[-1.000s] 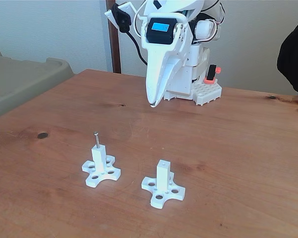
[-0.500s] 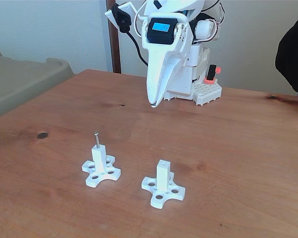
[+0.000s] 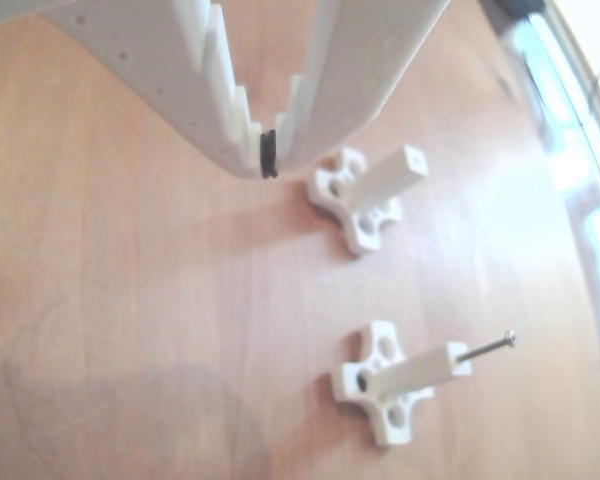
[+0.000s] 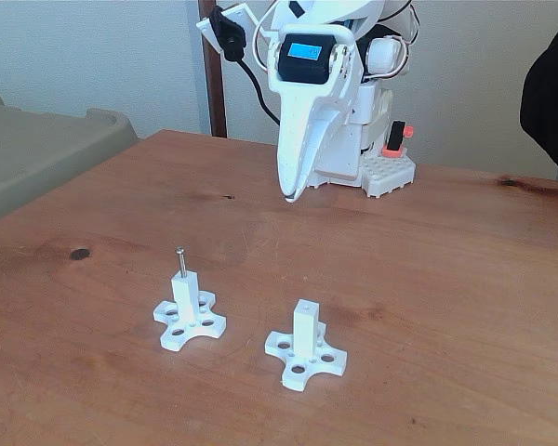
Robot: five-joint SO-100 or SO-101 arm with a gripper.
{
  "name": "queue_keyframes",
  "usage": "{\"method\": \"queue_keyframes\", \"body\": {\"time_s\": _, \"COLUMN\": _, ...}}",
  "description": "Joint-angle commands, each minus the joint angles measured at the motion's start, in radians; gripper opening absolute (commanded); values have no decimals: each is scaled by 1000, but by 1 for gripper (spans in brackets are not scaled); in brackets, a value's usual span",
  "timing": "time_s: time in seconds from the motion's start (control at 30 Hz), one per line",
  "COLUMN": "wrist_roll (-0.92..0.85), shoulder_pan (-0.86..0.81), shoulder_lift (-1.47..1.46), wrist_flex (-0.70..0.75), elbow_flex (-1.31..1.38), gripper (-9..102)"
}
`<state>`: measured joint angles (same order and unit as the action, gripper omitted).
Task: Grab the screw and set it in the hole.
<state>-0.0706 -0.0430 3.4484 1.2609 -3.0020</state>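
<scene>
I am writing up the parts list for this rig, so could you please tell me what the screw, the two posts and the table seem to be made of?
The screw looks metal: thin, grey, with a slight glint in the other view. Both posts, the left post holding it and the empty right post, look like matte white plastic, possibly printed. The table looks like reddish-brown wood, with visible grain and a dark knot.

The fixed view is evenly lit by soft daylight and is sharp, with only faint shadows cast on the wooden table [image 4: 428, 279]. The other view is washed out and hazy, with strong glare along its right edge bleaching the table [image 3: 100, 300]. There the gripper [image 3: 268, 155] is rendered soft and blurred.
</scene>
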Motion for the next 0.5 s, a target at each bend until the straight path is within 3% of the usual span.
{"method": "queue_keyframes", "body": {"time_s": 0.0, "wrist_roll": 0, "shoulder_pan": 0, "shoulder_lift": 20, "wrist_flex": 60, "elbow_flex": 3, "gripper": -4}}
{"method": "queue_keyframes", "body": {"time_s": 0.47, "wrist_roll": 11, "shoulder_pan": -55, "shoulder_lift": -319, "wrist_flex": -74, "elbow_flex": 207, "gripper": -4}}
